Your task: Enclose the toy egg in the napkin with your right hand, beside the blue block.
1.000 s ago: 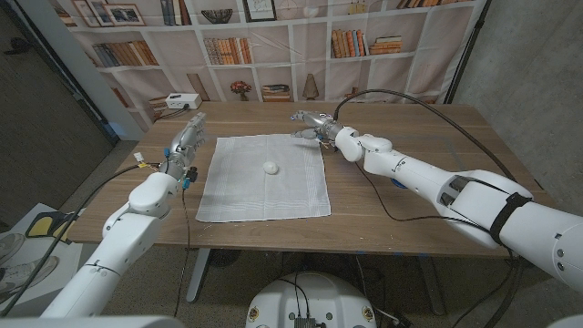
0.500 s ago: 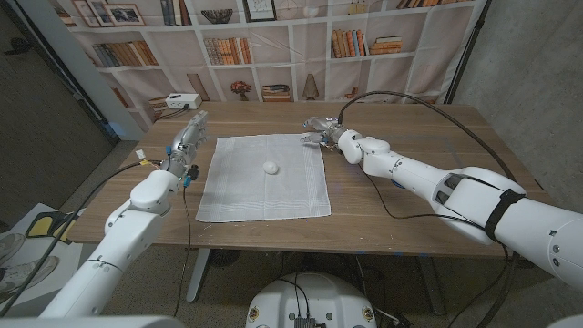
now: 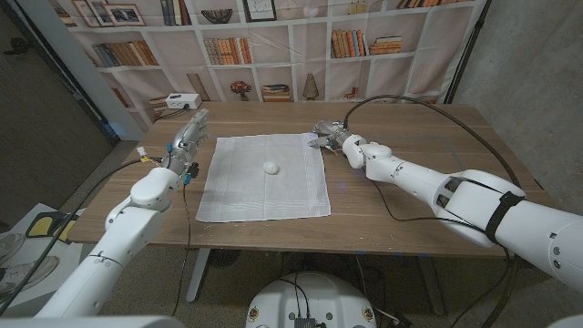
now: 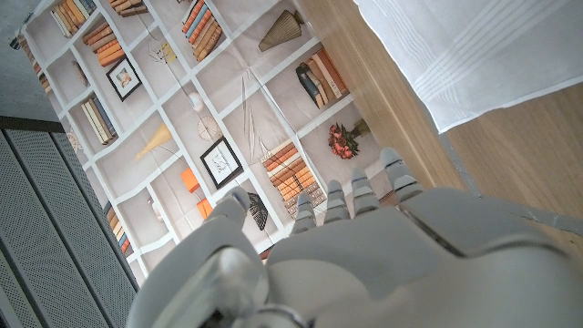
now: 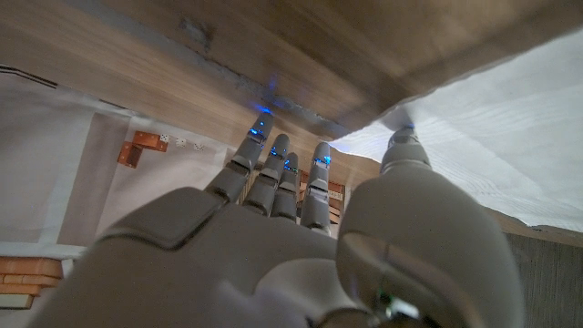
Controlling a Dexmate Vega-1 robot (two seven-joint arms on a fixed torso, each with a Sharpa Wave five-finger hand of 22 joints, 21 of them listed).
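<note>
My right hand (image 3: 327,137) has slid out to the napkin's (image 3: 264,178) far right corner | thumb touches that corner, fingers apart, no grip I can confirm | toy egg (image 3: 271,167) unmoved mid-napkin | left hand (image 3: 186,137) open beside napkin's left edge

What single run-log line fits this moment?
right hand at napkin far corner | toy egg uncovered | left hand idle

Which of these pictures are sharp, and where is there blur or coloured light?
Head view: evenly lit and sharp, the egg clear on the napkin. Left wrist view: the left robot hand is blurred. Right wrist view: blue glow on the right robot hand fingers.
</note>
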